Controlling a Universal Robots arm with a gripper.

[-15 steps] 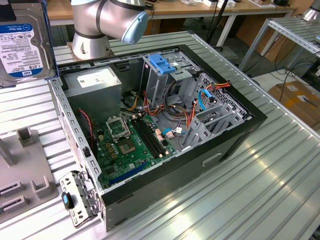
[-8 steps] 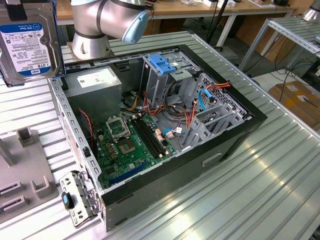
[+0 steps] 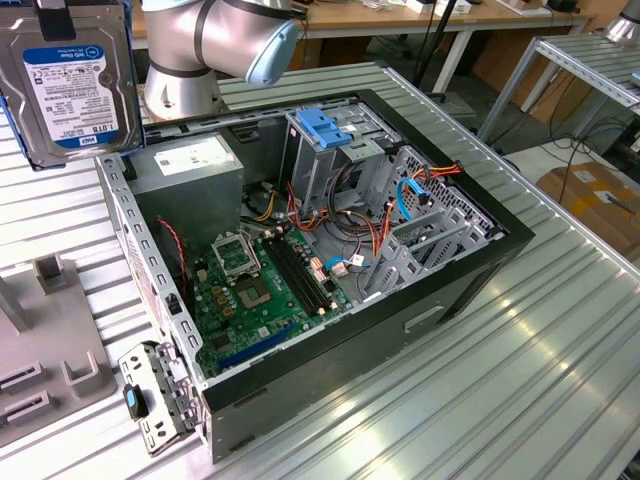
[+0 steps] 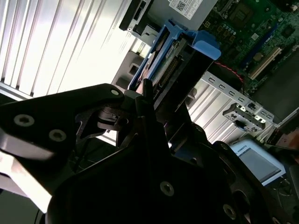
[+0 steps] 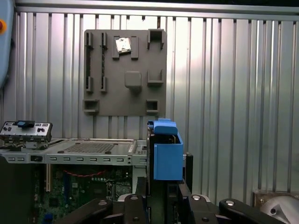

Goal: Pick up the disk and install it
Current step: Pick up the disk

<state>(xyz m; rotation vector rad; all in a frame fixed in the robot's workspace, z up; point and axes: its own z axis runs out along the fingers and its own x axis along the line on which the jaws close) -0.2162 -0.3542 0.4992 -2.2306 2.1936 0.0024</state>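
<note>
The disk [image 3: 70, 85], a grey hard drive with a white-and-blue label and blue side rails, hangs in the air at the exterior view's upper left, beside the open computer case [image 3: 500, 235]. My gripper [image 3: 55, 12] is shut on its upper end. In the second wrist view the disk [image 4: 180, 51] runs edge-on out of my black fingers [image 4: 147, 100], with the case interior behind it. The first wrist view has the disk's blue rail [image 5: 167, 154] standing up from my gripper [image 5: 163, 193]. A grey drive cage with a blue latch [image 3: 325, 125] stands inside the case.
In the case lie a green motherboard [image 3: 260, 290], a grey power-supply box [image 3: 190, 165] and loose cables [image 3: 350, 235]. A grey fixture plate [image 5: 125, 72] rests on the ribbed metal table [image 3: 520, 380]. The arm's base [image 3: 190, 70] stands behind the case.
</note>
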